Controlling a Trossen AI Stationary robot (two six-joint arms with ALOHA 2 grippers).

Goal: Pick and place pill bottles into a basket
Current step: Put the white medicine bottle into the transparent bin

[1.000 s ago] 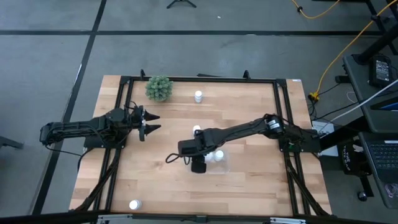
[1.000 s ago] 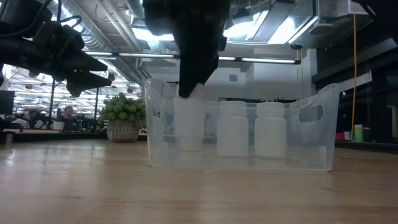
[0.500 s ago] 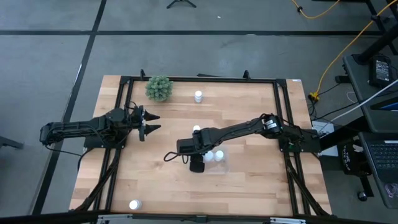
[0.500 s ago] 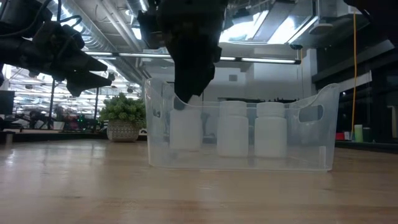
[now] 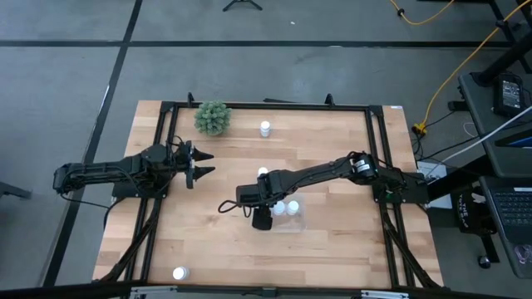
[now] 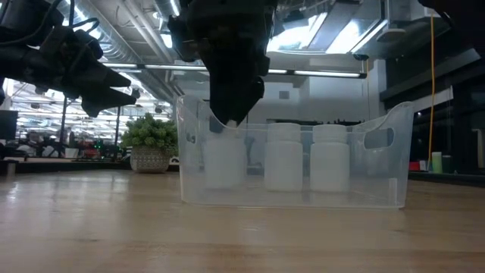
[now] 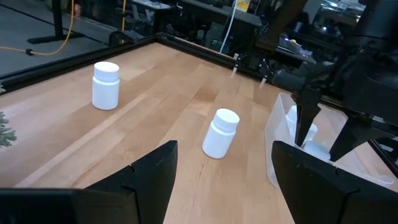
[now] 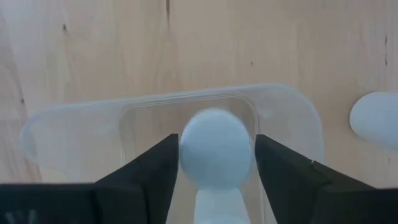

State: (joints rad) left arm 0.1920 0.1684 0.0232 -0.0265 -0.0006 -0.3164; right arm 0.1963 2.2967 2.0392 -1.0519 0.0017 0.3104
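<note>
The clear tray (image 5: 301,219) stands on the table's middle and also shows in the low view (image 6: 379,178). Two white pill bottles (image 6: 283,158) (image 6: 330,158) stand upright in it. My right gripper (image 5: 263,218) is over the tray's left end, opening around a third bottle (image 6: 223,159). My left gripper (image 5: 204,164) hovers open and empty over the table's left part. Loose bottles stand at the far edge (image 5: 265,128), just beyond the tray (image 5: 263,173) and by the near left edge (image 5: 179,272). My right gripper has let go of the bottle's white cap (image 8: 216,149) between its two fingers, one on either side. The fingers come from above, pointing down. The bottle is upright inside the tray, its base down by the tray's floor (image 6: 223,184).
A green bushy plant (image 5: 213,118) stands at the far left. A black frame (image 5: 166,208) runs round the tabletop. The left wrist view shows the far bottle (image 7: 106,85) and the one beyond the tray (image 7: 221,132) on open wood.
My right gripper has gone down into the tray with the bottle and a little toward the table's left edge. The bottle hung above the tray's floor then; it is now level with the other two.
</note>
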